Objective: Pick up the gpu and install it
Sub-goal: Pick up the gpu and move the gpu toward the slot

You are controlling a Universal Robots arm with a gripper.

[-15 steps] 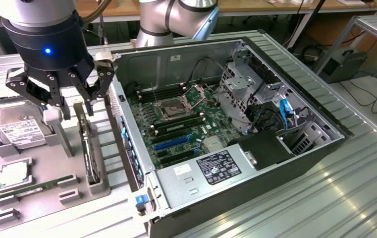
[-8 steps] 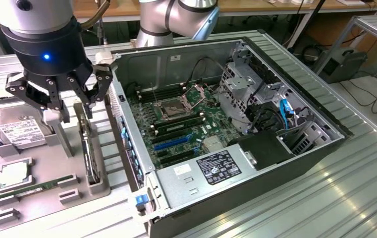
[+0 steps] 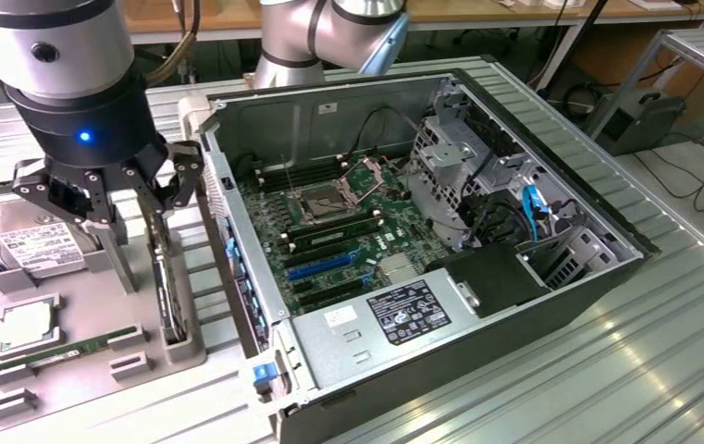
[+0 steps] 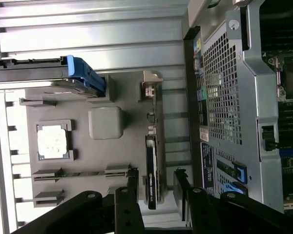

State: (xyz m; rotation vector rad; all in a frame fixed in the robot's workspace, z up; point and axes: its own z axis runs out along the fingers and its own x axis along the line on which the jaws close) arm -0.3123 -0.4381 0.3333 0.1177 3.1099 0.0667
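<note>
Computer case (image 3: 327, 116) lies open on the bench (image 3: 599, 370). Beside it, the grey tray (image 3: 92, 305) holds the gpu (image 3: 169, 296) upright on edge. End effector (image 4: 155, 178) hovers released, astride the card. This looks like the pick-up step, likely calling for a square descent before clenching.

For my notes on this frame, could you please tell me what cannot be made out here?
- Graphics card: exterior view, edge-on in the tray, so its face is hidden; one end is behind the gripper.
- Hard drive: wrist view, cut off by the picture's edge.
- Power supply label: exterior view, print too small to read.
</note>
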